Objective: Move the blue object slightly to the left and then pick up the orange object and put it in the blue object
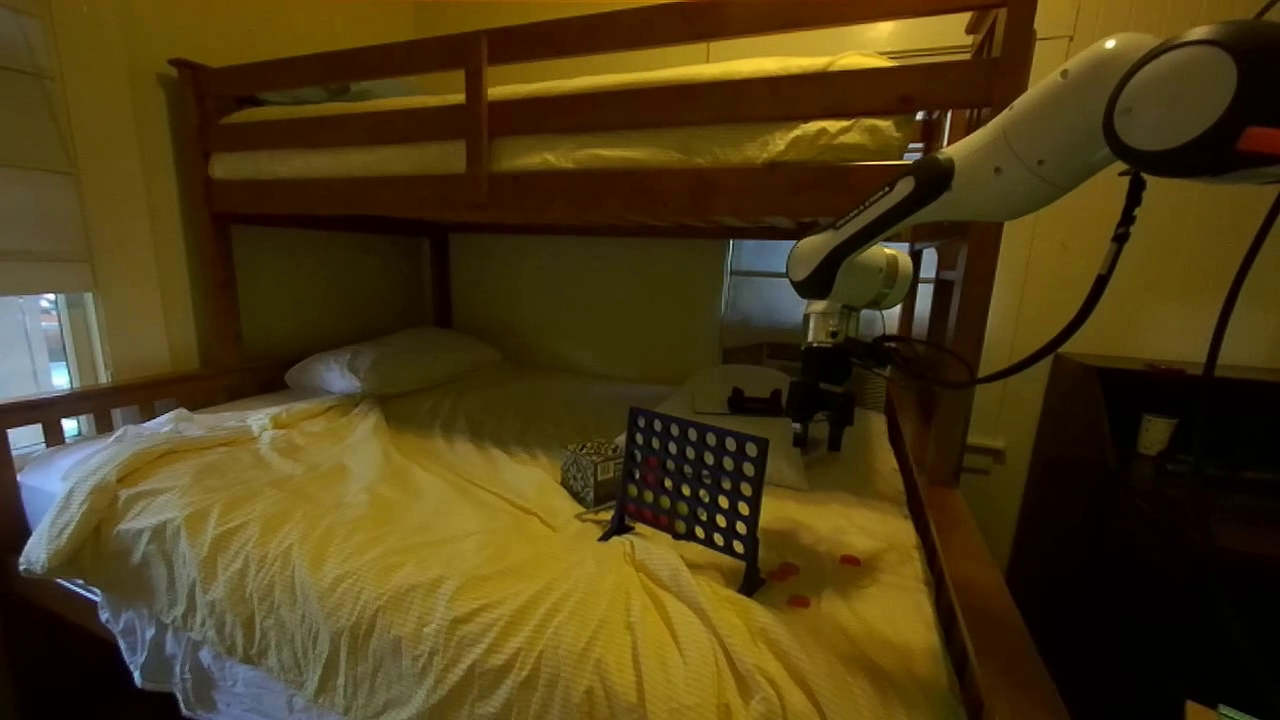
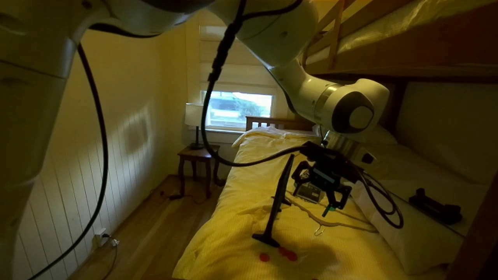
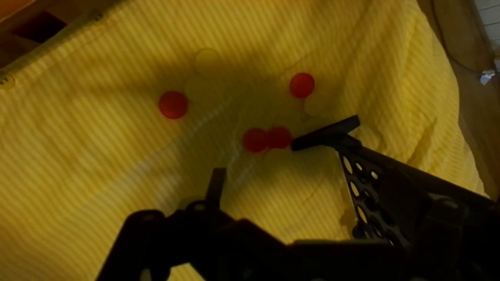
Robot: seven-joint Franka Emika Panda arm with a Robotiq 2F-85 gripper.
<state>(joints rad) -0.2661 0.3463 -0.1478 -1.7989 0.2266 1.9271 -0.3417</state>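
Observation:
The blue object, a dark-blue rack with round holes, stands upright on the yellow bedding in both exterior views [image 1: 690, 480] [image 2: 278, 198]. Some red and yellow discs show in its lower holes. Its end and one foot show at the right of the wrist view [image 3: 394, 171]. No plainly orange thing shows; several loose red discs [image 3: 173, 105] [image 1: 849, 560] [image 2: 264, 257] lie near the rack's foot, two of them touching or overlapping [image 3: 256, 139]. My gripper [image 1: 818, 440] [image 2: 313, 200] [image 3: 332, 191] is open and empty, above the bed beside the rack. Its right finger blends into the dark rack in the wrist view.
Faint yellow discs [image 3: 207, 61] lie among the red ones. A patterned box [image 1: 592, 472] and a hanger [image 2: 338, 224] lie behind the rack. A black holder [image 2: 435, 206] rests by the pillow. A wooden bed rail [image 1: 1000, 620] and the upper bunk [image 1: 600, 200] bound the space.

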